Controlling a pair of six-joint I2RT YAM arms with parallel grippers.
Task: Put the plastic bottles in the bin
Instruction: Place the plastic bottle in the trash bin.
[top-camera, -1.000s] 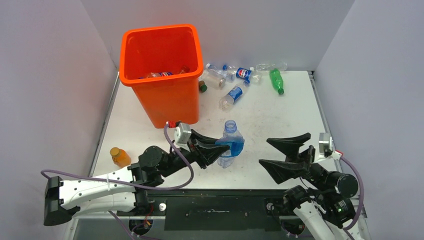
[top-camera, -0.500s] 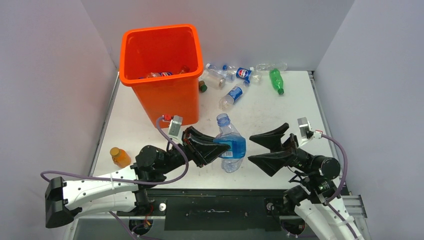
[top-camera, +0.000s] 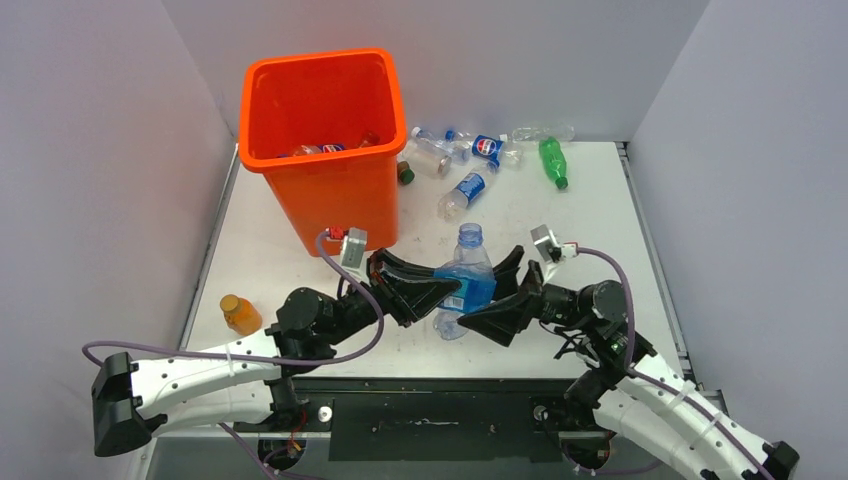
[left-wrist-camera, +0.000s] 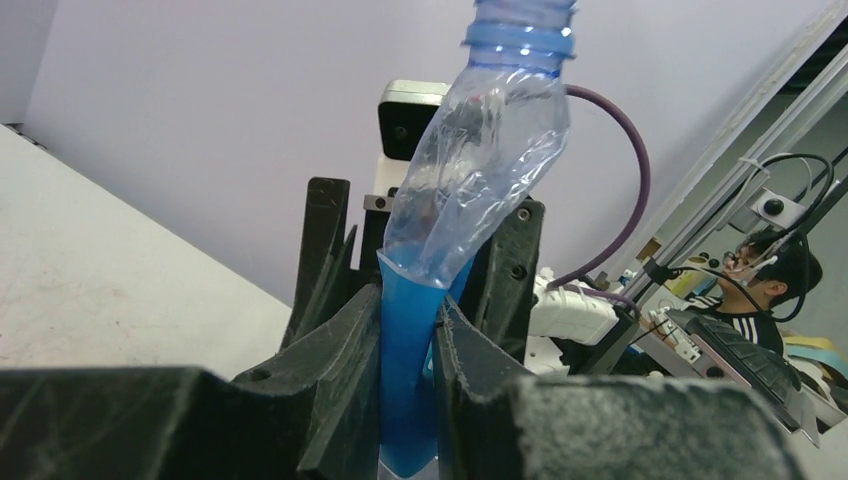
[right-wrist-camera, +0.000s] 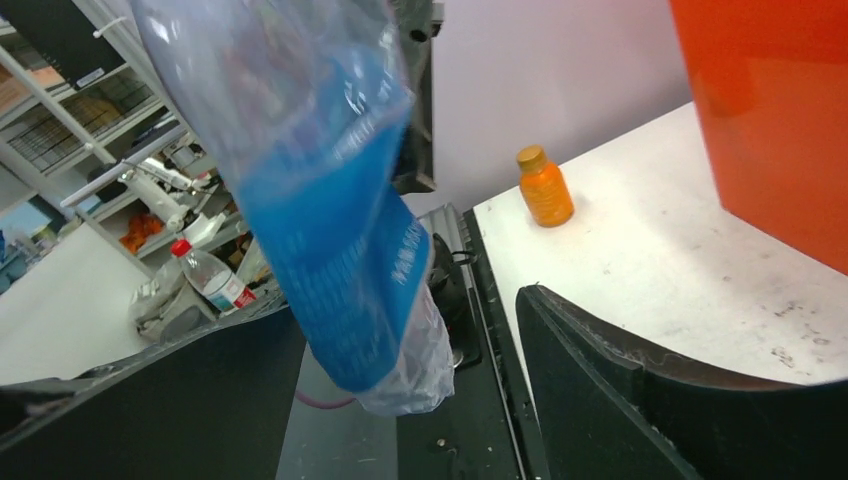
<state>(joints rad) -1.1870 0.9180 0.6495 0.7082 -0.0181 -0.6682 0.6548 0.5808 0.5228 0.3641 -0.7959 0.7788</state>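
Note:
A crumpled blue-tinted bottle (top-camera: 466, 282) with a blue label hangs above the table's front middle, neck pointing away from the arms. My left gripper (top-camera: 441, 291) is shut on its label; in the left wrist view the pads (left-wrist-camera: 352, 345) squeeze the label flat on the bottle (left-wrist-camera: 480, 150). My right gripper (top-camera: 492, 292) reaches in from the right, open, one jaw on each side of the bottle (right-wrist-camera: 330, 220), with a gap showing beside one finger (right-wrist-camera: 620, 390). The orange bin (top-camera: 330, 195) stands at the back left with a few bottles inside (top-camera: 322, 150).
Several bottles lie at the back right of the bin: a green one (top-camera: 552, 161), a blue-labelled one (top-camera: 468, 190), a Pepsi one (top-camera: 487, 147). A squat orange bottle (top-camera: 239, 314) stands near the left edge, and also shows in the right wrist view (right-wrist-camera: 545, 187).
My right arm has swung left and forward until its jaws straddle the held bottle, and they have narrowed slightly. The left gripper has kept its grip, shifting the bottle a little.

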